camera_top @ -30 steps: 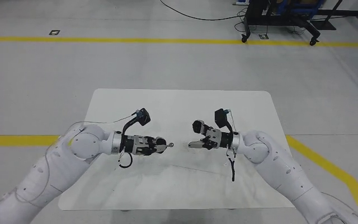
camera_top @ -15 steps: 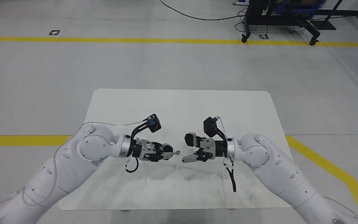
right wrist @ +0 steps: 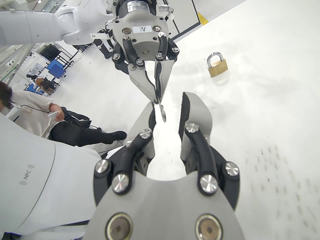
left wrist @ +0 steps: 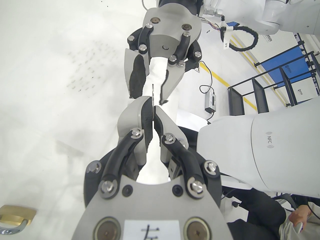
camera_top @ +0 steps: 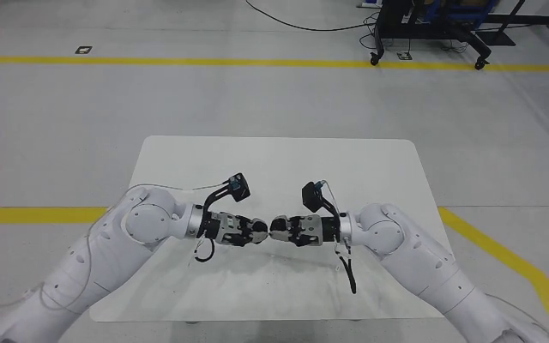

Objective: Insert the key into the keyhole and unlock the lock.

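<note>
Top view: the two arms meet tip to tip above the front middle of the table (camera_top: 369,171). The left gripper (camera_top: 256,230) faces the right gripper (camera_top: 280,229), and both are off the surface. It reads as a hand-over in the air.

Left wrist view: the left gripper (left wrist: 152,111) is clamped on the key (left wrist: 152,93), which sticks out edge-on as a thin sliver. The right gripper (left wrist: 147,99) has its fingers apart, one on each side of the sliver, with no contact that I can tell. The padlock (left wrist: 15,217) lies flat on the table, well apart from both.

Right wrist view: the key (right wrist: 162,112) is pinched at its blade end. Its round head with the hole points into the spread right gripper (right wrist: 168,103). Likely reason: the right takes the head so the blade is free for the keyhole. The brass padlock (right wrist: 217,64) lies beyond them, and its shackle looks shut. Insertion has not started.
</note>
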